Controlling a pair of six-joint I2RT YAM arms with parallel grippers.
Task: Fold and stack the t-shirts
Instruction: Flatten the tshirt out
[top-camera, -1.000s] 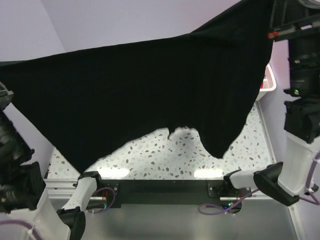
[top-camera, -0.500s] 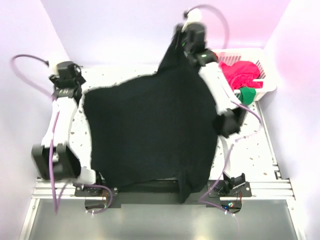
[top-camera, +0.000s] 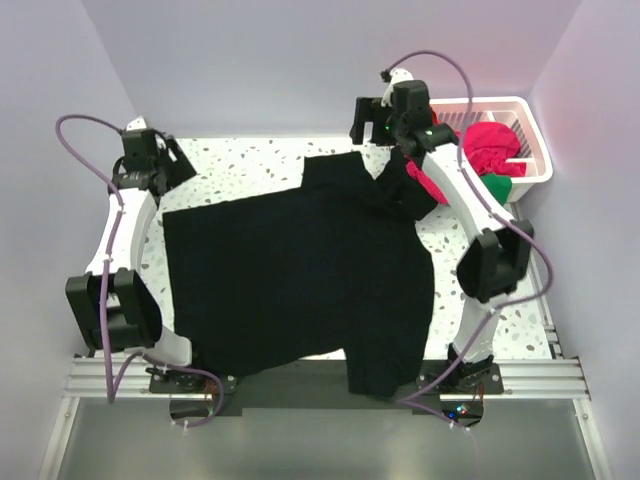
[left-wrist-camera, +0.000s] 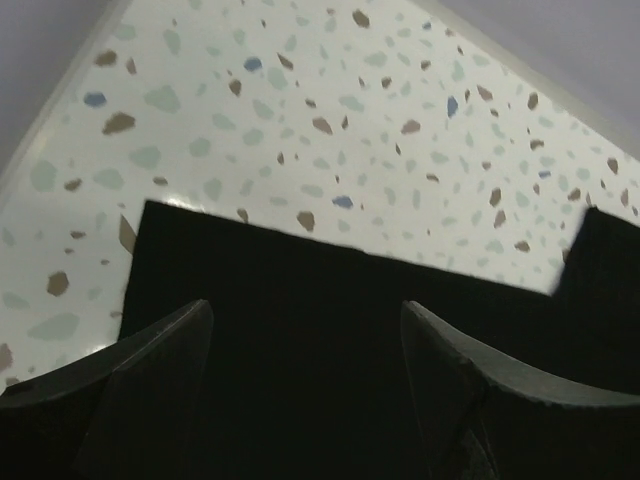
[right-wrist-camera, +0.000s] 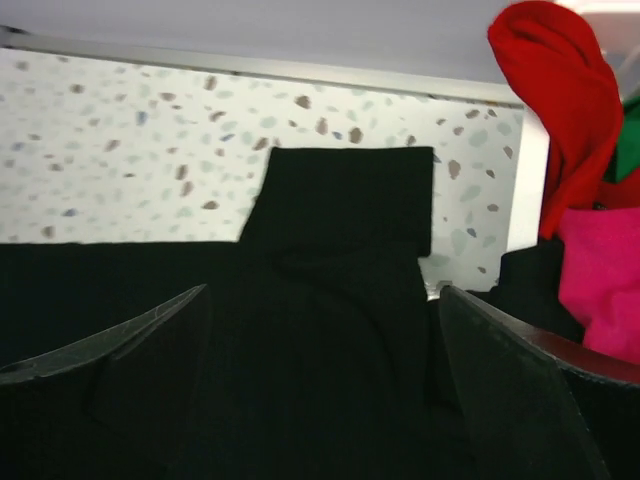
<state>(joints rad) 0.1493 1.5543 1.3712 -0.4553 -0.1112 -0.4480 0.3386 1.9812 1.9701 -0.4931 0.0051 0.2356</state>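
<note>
Black t-shirt (top-camera: 300, 270), one spread flat, one white basket (top-camera: 538, 148)

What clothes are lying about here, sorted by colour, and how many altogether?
black shirt: 1
red shirt: 1
pink shirt: 1
green shirt: 1
Total: 4 that show. The heap in the basket may hide more.

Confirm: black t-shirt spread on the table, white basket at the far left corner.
Wrong corner. The top external view shows the white basket at the far right corner; the black t-shirt is spread on the table.
</note>
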